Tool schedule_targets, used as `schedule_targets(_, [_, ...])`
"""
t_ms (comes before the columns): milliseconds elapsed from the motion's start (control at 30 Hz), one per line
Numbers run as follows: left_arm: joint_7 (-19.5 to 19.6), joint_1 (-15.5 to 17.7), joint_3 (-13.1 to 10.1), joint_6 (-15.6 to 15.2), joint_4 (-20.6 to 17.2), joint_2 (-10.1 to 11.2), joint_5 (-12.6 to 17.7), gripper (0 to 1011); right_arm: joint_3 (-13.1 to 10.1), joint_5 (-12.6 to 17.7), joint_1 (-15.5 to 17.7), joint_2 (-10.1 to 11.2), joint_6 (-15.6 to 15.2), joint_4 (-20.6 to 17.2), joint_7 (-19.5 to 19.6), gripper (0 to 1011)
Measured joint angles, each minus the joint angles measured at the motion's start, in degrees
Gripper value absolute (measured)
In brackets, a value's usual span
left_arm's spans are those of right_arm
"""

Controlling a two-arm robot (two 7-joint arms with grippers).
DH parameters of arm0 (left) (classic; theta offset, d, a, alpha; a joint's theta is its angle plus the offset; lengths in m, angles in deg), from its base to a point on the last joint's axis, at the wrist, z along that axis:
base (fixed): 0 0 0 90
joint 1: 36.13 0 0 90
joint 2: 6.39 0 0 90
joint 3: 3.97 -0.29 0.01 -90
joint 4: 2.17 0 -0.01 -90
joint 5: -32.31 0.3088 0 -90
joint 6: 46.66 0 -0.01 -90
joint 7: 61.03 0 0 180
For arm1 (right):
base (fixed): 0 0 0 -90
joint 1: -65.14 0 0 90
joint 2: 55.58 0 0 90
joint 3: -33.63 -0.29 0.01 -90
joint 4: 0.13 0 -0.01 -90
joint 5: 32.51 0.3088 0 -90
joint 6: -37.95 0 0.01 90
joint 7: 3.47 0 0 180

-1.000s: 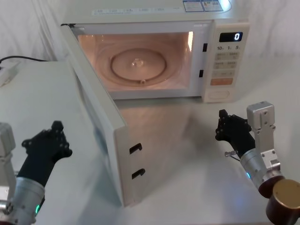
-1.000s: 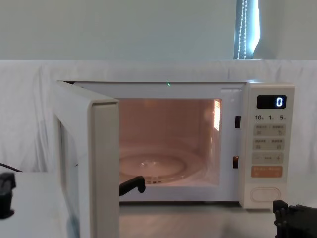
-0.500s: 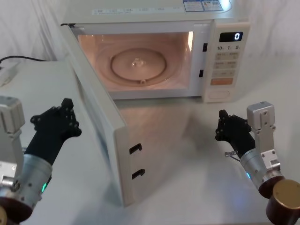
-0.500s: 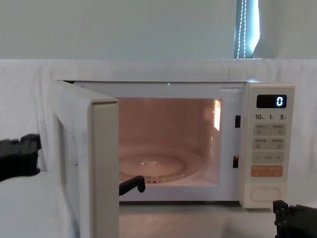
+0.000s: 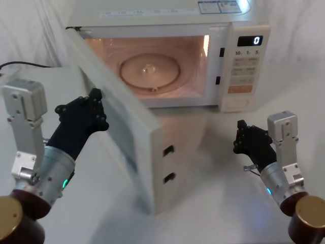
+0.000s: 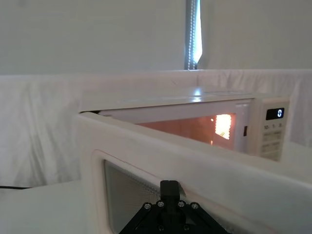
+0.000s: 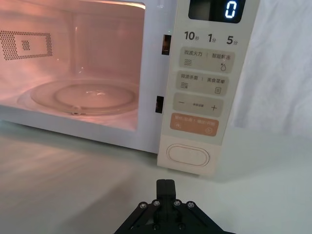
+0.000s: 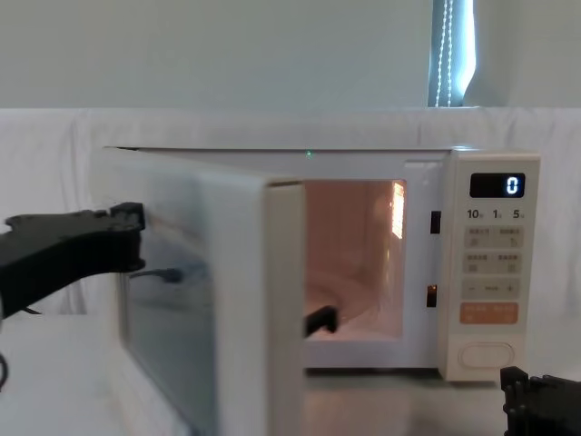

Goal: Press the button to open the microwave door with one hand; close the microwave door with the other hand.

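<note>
I count one microwave and one microwave door, half open. My left gripper, clenched shut, presses the door's outer face. My right gripper, also clenched and empty, hovers low before the button. The lit cavity contains one glass turntable.

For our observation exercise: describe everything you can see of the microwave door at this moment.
The microwave door is a wide cream panel, plastic by the look, with a rounded dark window. It is hinged at the microwave's left side and stands partly open, angled out over the table, leaving the lit inside in view. Two dark latch hooks stick out of its free edge, one above the other. The left gripper is against its outer face near the window. The right gripper sits apart, low before the control panel.
</note>
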Motion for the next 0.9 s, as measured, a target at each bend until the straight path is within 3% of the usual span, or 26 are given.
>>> schedule_targets(433, [2.4, 6.6, -3.6, 0.1, 5.4, 0.0, -1.0, 0, 0.0, 0.0, 0.0, 0.0, 0.0, 0.0, 0.0, 0])
schedule_targets(733, [3.1, 11.8, -6.8, -0.6, 10.7, -1.5, -1.6, 0, 0.0, 0.0, 0.0, 0.0, 0.0, 0.0, 0.0, 0])
schedule_targets(900, [2.0, 14.3, -8.1, 0.6, 13.9, -3.0, -0.7, 0, 0.0, 0.0, 0.0, 0.0, 0.0, 0.0, 0.0, 0])
